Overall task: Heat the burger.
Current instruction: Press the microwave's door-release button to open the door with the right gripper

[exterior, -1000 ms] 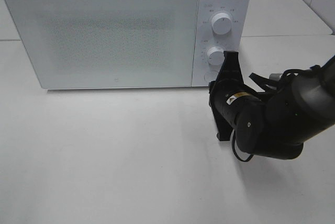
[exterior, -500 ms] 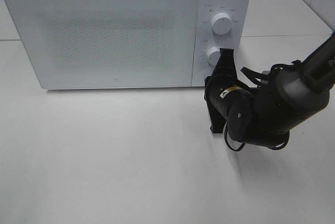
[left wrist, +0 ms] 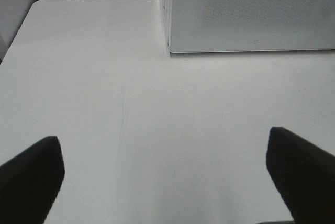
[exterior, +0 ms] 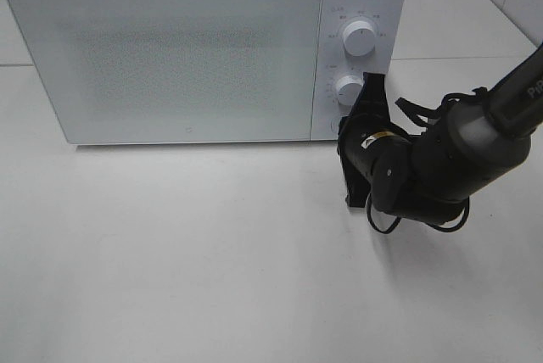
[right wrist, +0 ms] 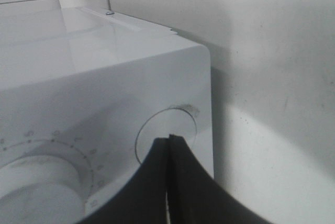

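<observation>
**Right pincer closed in on the microwave's round button**
The left pincer (left wrist: 165,164) hung with its tips wide apart over the tabletop (left wrist: 131,103), holding nothing, the microwave (exterior: 170,49) ahead of it. The right pincer (exterior: 372,83), tips pressed together and empty, had edged in from slightly farther off, and its point sat on the round button (right wrist: 157,127), touching or just short of it. This was probably the push to release the door (exterior: 170,83), which was shut and frosted. The burger showed in no view, so its place could not be told. The lower dial (exterior: 348,89) was just beside the tips and easy to nudge.
</observation>
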